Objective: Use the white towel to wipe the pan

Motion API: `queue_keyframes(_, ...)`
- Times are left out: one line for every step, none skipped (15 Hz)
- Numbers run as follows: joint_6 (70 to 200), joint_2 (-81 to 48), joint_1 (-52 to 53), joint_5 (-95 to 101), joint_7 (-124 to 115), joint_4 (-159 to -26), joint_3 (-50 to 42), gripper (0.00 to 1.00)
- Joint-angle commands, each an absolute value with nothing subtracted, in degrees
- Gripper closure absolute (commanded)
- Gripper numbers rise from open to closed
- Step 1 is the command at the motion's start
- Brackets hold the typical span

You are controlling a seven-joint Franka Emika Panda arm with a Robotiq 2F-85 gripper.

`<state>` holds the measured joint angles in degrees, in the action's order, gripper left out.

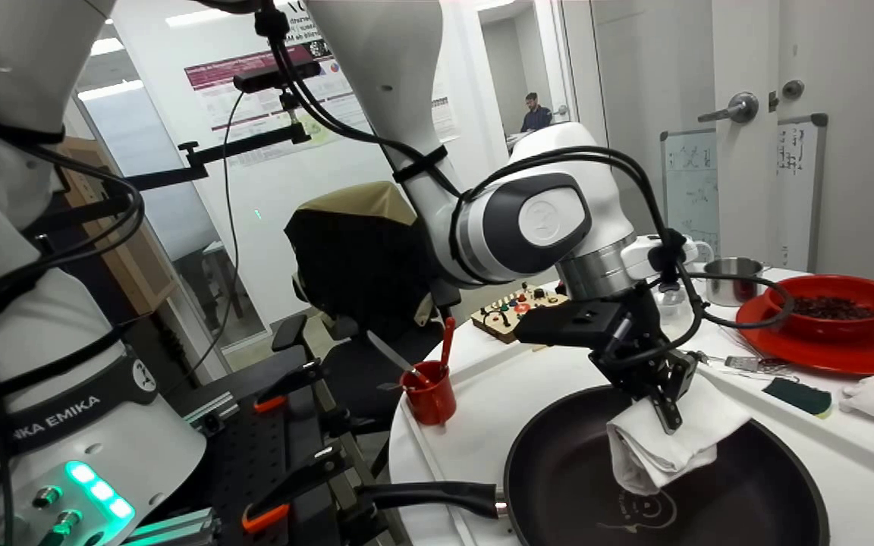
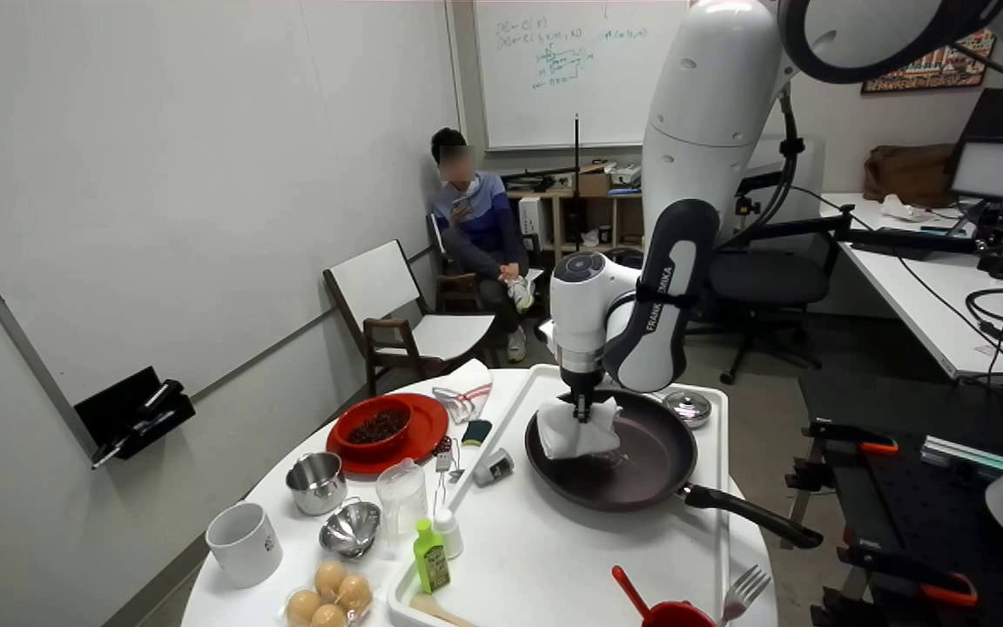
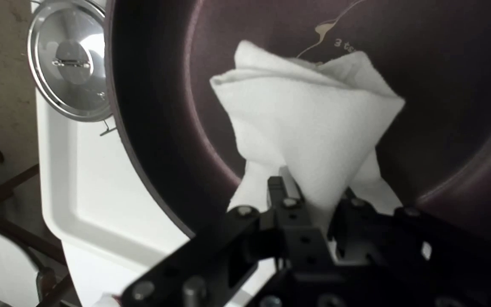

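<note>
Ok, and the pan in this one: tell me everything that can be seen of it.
The pan is round, wide and dark, with a smooth, purplish-tinged inside that looks coated and a pale printed design on its floor. A black handle, joined by a shiny, metal-looking collar, reaches past the edge of the white tray, on which the pan sits open side up. Over it, the gripper holds the folded white towel, hiding part of the floor; whether the towel touches the pan is not clear.

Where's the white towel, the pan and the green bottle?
White towel (image 3: 301,115), in the wrist view: its folded middle.
Pan (image 2: 643,460), in an exterior view: bare inside bottom.
Green bottle (image 2: 435,568), in an exterior view: its label.
</note>
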<state>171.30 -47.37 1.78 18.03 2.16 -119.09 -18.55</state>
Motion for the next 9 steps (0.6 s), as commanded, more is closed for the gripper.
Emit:
queue_keyframes(171.81,-48.13,4.20,17.29,1.63,-118.42,-19.37,0.92)
queue_keyframes(171.40,-48.66,4.29,17.02,1.42,-117.74,-19.35,0.92)
queue_keyframes(171.25,-49.17,4.49,16.80,1.07,-117.16,-19.55,0.92)
queue_keyframes(170.87,-49.86,4.30,16.39,0.71,-116.39,-19.66,0.92)
queue_keyframes(170.70,-50.65,4.24,15.94,0.07,-115.63,-20.02,0.92)
queue_keyframes(170.37,-51.44,4.02,15.39,-0.43,-114.88,-20.35,0.92)
queue_keyframes(170.07,-52.32,3.78,14.83,-0.91,-114.03,-20.79,0.92)
queue_keyframes(169.77,-53.04,3.47,14.25,-1.38,-113.35,-21.11,0.92)
queue_keyframes(169.51,-53.82,3.12,13.62,-1.91,-112.61,-21.49,0.92)
